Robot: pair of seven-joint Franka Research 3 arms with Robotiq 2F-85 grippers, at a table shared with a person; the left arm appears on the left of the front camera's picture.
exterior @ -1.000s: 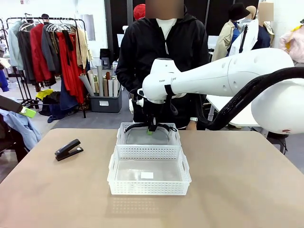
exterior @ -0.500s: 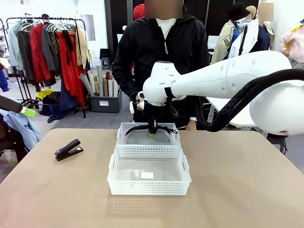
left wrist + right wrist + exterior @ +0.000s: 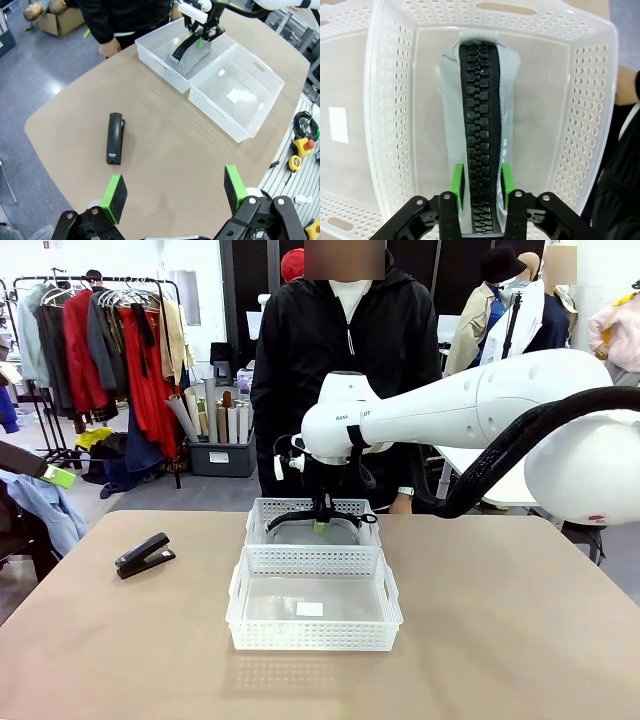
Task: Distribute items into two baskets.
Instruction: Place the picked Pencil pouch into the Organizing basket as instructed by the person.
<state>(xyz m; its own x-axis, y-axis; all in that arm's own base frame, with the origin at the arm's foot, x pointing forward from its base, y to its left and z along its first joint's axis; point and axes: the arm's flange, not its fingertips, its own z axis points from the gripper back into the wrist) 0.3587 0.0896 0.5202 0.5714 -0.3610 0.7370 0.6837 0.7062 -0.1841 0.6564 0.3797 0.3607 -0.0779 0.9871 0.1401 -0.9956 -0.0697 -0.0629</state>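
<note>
The grey pouch (image 3: 480, 100) with its black zipper stands inside the smaller, far basket (image 3: 262, 510), zipper edge up. My right gripper (image 3: 481, 182) hangs over it, jaws slightly parted, and the zipper runs unsqueezed between its green pads (image 3: 457, 185). From the front, that gripper (image 3: 320, 524) dips into the basket in front of the person. The larger labelled basket (image 3: 310, 638) sits nearer me with nothing in it. The black stapler (image 3: 144, 555) lies on the table to the left. My left gripper (image 3: 175, 192) is open high above the table, with the stapler (image 3: 115, 137) below and ahead of it.
A person in a black jacket stands at the far edge, one hand (image 3: 109, 49) near the far basket. The two baskets touch end to end at the table's middle. Bare tabletop (image 3: 500, 620) spreads to the right and front. Clothes racks stand behind the table on the left.
The right gripper has lowered the pouch a little deeper into the far basket and its jaws have parted from the zipper. The left arm and stapler have not moved.
</note>
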